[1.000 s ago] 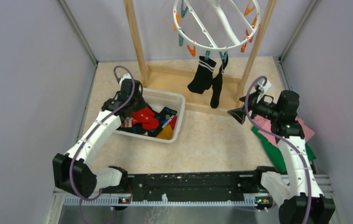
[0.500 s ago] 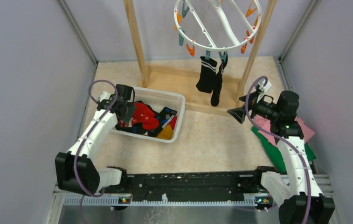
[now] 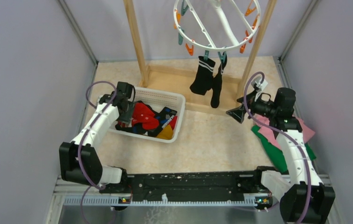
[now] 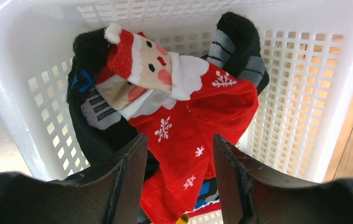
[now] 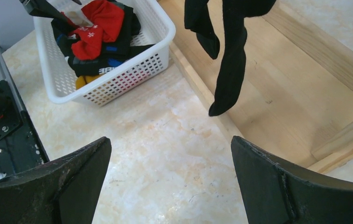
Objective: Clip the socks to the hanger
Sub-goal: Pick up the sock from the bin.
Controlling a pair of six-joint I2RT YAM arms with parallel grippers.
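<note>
A white round hanger (image 3: 210,47) with orange and teal pegs hangs from the wooden rack. Two black socks (image 3: 204,77), both with white stripes, hang clipped from its near edge; the right wrist view shows them too (image 5: 231,70). More socks lie piled in the white basket, with a red Santa sock (image 4: 197,116) (image 3: 144,116) on top, over black ones and a yellow one. My left gripper (image 4: 179,140) (image 3: 126,115) is open just above the pile, the red sock showing between its fingers, not gripped. My right gripper (image 5: 170,140) (image 3: 236,114) is wide open over bare table, holding nothing.
The white mesh basket (image 3: 178,99) (image 4: 300,93) (image 5: 118,84) sits left of centre. The wooden rack frame (image 3: 136,37) and its base board (image 5: 277,102) stand at the back. Flat pink (image 3: 305,130) and green (image 3: 272,148) cloths lie under the right arm.
My left gripper has swung from the basket's back edge to its left end and opened its jaws. The hanging socks sway a little. The right arm has barely shifted.
</note>
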